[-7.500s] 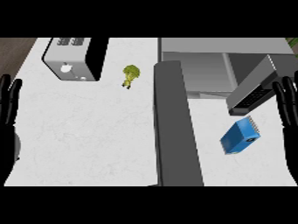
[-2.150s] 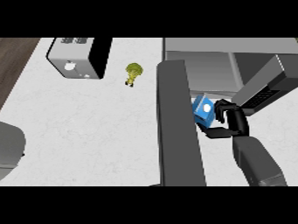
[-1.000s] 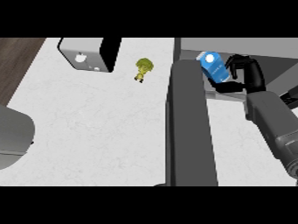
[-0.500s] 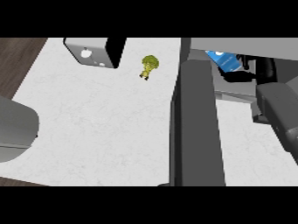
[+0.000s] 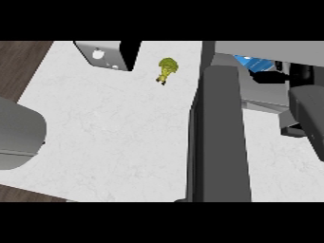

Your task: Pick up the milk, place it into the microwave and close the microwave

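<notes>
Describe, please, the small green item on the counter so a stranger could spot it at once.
Start at the white counter and find the long dark grey microwave door standing open across it. Just left of the door's far end, right of the silver appliance, lies a small yellow-green item. It is the only green thing among grey and white neighbours.

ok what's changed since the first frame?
The right hand took the milk off the counter right of the open microwave door and carried it up into the microwave. Only a blue sliver shows now, and whether it has been let go is hidden. The left hand has left view; only its forearm shows. The toaster and green vegetable stayed put.
</notes>
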### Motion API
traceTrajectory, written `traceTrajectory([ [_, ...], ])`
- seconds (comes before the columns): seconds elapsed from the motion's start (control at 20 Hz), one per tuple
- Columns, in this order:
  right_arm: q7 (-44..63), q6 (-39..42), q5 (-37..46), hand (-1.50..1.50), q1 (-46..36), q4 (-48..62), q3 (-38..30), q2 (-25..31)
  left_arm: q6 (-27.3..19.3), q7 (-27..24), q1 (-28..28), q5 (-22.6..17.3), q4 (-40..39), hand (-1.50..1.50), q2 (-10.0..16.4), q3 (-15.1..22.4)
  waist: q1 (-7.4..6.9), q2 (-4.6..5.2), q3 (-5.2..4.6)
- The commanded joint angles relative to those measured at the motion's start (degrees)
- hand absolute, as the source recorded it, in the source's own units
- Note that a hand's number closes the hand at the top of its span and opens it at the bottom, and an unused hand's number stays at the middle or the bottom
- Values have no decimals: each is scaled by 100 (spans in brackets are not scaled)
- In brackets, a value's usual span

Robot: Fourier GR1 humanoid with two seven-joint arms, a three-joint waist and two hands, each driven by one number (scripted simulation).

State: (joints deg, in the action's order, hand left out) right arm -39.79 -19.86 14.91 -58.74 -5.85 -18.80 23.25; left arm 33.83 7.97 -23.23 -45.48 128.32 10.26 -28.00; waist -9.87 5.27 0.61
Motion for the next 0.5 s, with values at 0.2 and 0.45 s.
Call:
traceTrajectory([
  [0.2,17,-67,-46,150,-51,27,-86,93,-43,44,187,-2,-113,-150,134,-25,-91,60,9],
  [0.45,23,-64,-50,150,-44,55,-114,186,-51,21,248,196,-94,-150,202,-141,-175,98,22],
])
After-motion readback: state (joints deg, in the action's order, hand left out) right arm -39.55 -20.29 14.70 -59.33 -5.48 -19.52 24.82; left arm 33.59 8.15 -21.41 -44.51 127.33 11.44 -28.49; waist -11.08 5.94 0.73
